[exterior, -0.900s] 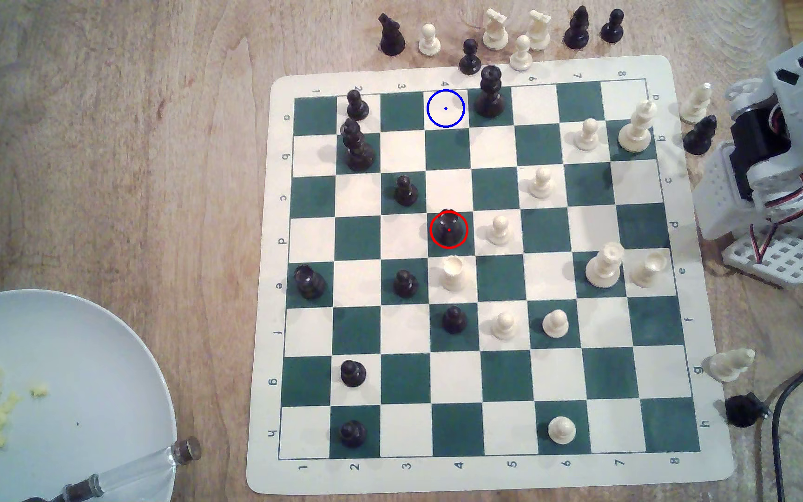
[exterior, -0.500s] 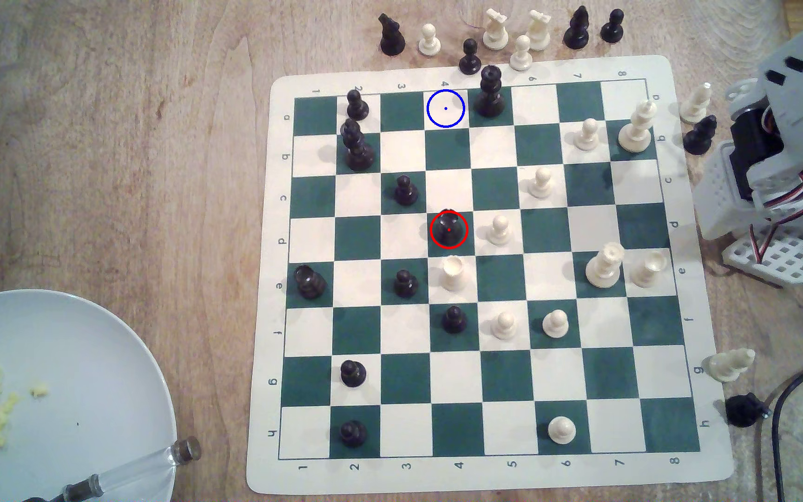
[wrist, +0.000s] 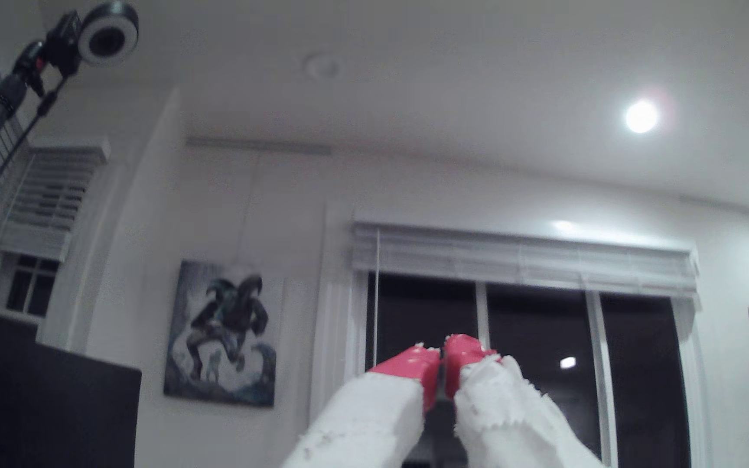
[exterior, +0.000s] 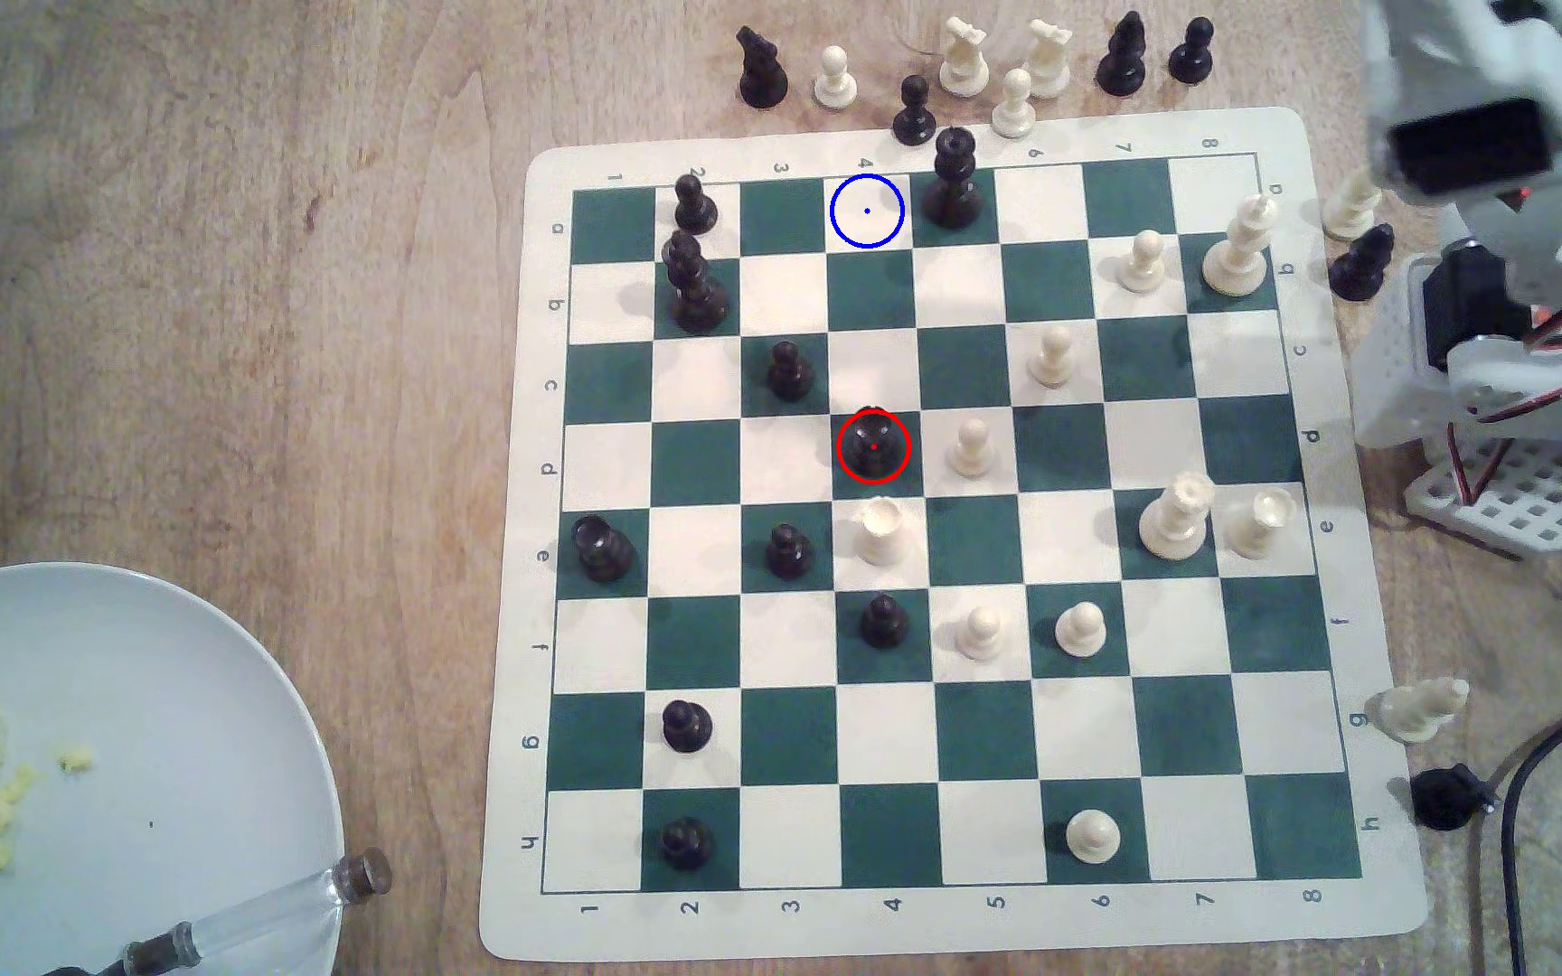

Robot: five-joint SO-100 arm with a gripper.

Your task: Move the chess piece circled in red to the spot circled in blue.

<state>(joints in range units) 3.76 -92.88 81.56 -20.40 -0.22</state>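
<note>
The wooden counter (exterior: 242, 282) carries a green-and-cream chess mat (exterior: 956, 924), with the arm (exterior: 1500, 282) folded up past the mat's edge at the exterior view's right, well apart from the play. The chess piece (exterior: 873, 447), a stout black rook ringed in red, stands upright on a dark green square near the mat's middle; the spot (exterior: 867, 211), a cream square ringed in blue, lies in the same column at the far row, just beside a tall black piece (exterior: 954, 183). A cream pawn (exterior: 971, 449) and a cream rook (exterior: 881, 531) sit on squares adjoining the rook, so a wide or skewed descent would likely topple one, and a careless set-down could clip the tall piece. The wrist view looks up at a ceiling and windows, so the pincer (wrist: 442, 353) is aimed upward, its red tips pressed together, clenched on nothing.
</note>
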